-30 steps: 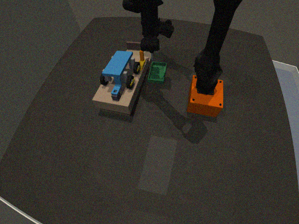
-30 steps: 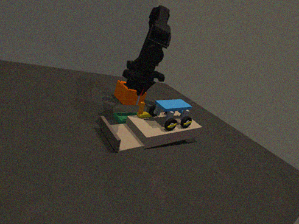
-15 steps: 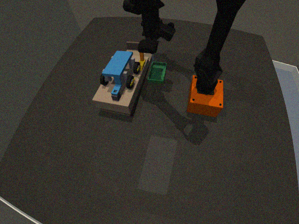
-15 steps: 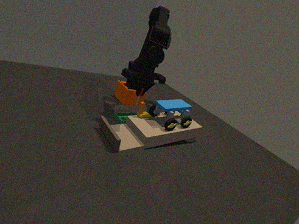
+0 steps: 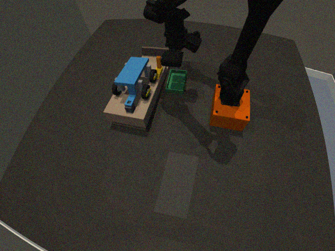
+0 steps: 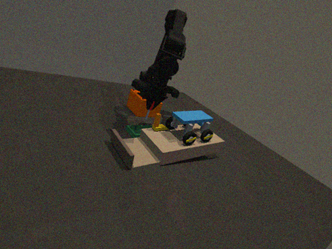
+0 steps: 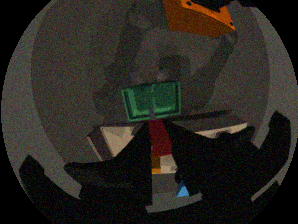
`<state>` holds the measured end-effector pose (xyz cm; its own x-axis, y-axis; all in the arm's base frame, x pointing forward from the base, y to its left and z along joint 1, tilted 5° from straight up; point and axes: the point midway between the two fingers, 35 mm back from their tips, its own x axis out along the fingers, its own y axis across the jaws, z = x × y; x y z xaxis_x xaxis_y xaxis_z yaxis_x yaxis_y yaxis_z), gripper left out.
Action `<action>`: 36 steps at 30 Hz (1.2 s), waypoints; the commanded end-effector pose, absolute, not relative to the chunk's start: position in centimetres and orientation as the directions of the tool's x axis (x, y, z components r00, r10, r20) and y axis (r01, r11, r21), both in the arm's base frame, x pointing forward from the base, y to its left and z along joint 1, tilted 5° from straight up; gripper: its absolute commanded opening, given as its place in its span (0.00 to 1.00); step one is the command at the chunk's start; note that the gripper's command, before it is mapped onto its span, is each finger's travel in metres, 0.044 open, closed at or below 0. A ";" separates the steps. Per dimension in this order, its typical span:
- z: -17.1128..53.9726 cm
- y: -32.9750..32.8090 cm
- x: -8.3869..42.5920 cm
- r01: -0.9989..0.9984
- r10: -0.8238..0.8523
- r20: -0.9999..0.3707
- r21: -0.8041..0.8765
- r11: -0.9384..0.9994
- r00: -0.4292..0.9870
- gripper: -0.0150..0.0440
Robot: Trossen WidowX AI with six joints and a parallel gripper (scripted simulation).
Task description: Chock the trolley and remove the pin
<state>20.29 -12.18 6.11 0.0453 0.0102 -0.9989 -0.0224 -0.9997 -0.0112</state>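
On the pale ramp [image 5: 115, 110] [image 6: 177, 150] [image 7: 220, 132] stands the blue-topped trolley [image 5: 131, 71] [image 6: 193, 116] [image 7: 183, 191], upright, the yellow, orange-handled chock [image 5: 159, 72] [image 6: 157, 121] [image 7: 156, 163] at its wheel; green tray [image 5: 177, 81] [image 6: 133, 132] [image 7: 126, 105] beside the ramp; red-headed pin [image 6: 151, 106] [image 7: 160, 137] raised, slightly tilted, clear of it

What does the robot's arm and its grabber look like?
The arm is black all over, with chunky, blocky joints. The gripper is black too, with dark fingers that narrow toward their tips. I can't make out any cables or markings.
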 end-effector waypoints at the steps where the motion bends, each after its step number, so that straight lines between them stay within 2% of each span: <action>1: 5.3 -12.3 20.3 -0.027 -0.057 -0.997 0.056 -0.998 0.048 0.25; 5: 3.8 -12.8 20.4 -0.030 -0.106 -0.993 0.105 -0.994 0.050 0.25; 21: 0.3 -14.5 20.5 -0.031 -0.114 -0.992 0.112 -0.993 0.050 0.25; 28: 0.3 -14.1 20.5 -0.031 -0.113 -0.992 0.112 -0.993 0.050 0.57; 36: 0.1 -13.5 20.6 -0.031 -0.113 -0.992 0.111 -0.993 0.050 0.58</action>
